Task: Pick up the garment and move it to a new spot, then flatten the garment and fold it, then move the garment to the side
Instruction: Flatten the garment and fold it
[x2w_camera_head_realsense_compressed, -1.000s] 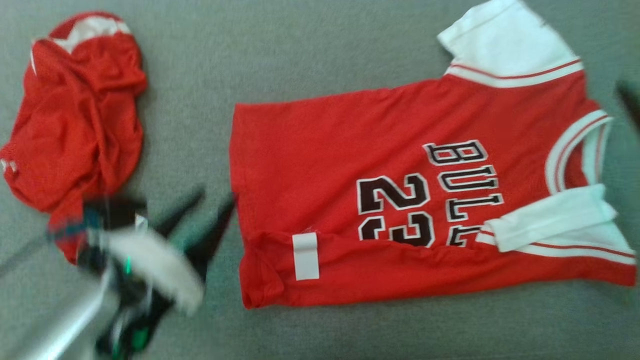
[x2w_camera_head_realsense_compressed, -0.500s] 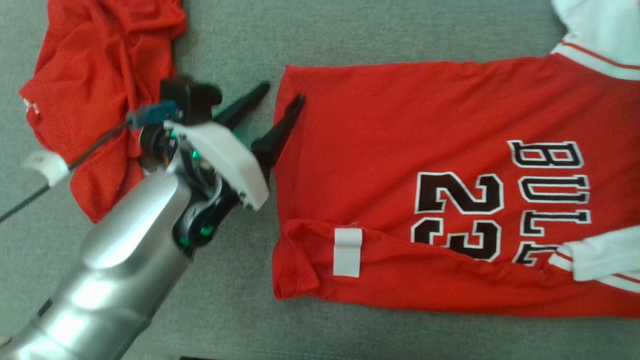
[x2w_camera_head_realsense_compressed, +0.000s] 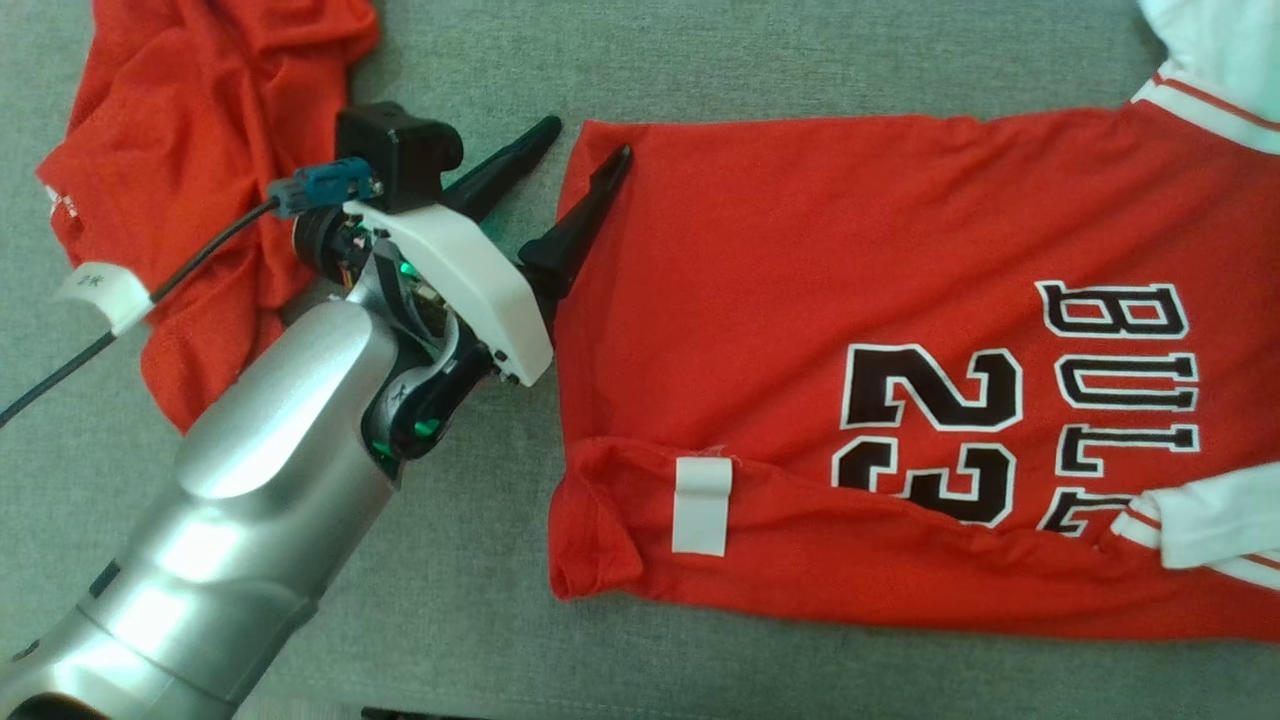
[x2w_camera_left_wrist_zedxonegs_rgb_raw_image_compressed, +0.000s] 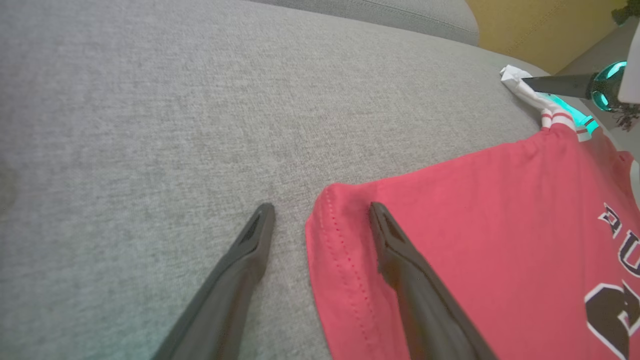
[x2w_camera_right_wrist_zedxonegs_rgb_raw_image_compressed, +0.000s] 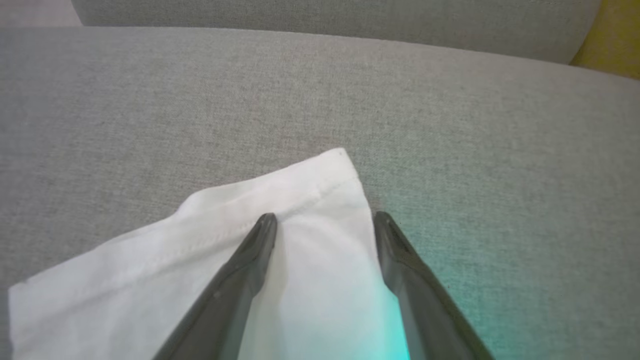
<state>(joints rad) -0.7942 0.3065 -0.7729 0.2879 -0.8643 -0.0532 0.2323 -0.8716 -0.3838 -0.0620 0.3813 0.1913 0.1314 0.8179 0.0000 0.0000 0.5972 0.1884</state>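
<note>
The garment (x2w_camera_head_realsense_compressed: 820, 290) is a red jersey with black "BULLS 23" lettering and white sleeves, spread flat on the grey couch cushion (x2w_camera_head_realsense_compressed: 700, 60). My left gripper (x2w_camera_head_realsense_compressed: 588, 140) stands open at its far hem corner (x2w_camera_left_wrist_zedxonegs_rgb_raw_image_compressed: 330, 200), one finger on the cloth and the other on bare cushion. In the right wrist view my right gripper (x2w_camera_right_wrist_zedxonegs_rgb_raw_image_compressed: 322, 216) is open astride the corner of the white sleeve (x2w_camera_right_wrist_zedxonegs_rgb_raw_image_compressed: 280, 200), one finger over the cloth and the other just past its edge. The near long edge of the jersey is folded over, showing a white tag (x2w_camera_head_realsense_compressed: 700, 505).
A second red garment (x2w_camera_head_realsense_compressed: 190, 150) lies crumpled at the left, behind my left arm, with a white label (x2w_camera_head_realsense_compressed: 105, 290) on the arm's cable. The couch backrest (x2w_camera_right_wrist_zedxonegs_rgb_raw_image_compressed: 325, 15) rises beyond the cushion. Bare cushion lies between the two garments and along the near edge.
The head camera has shifted, moving the whole scene in view. My left gripper has travelled from beside the crumpled garment up to the jersey's far hem corner, still open.
</note>
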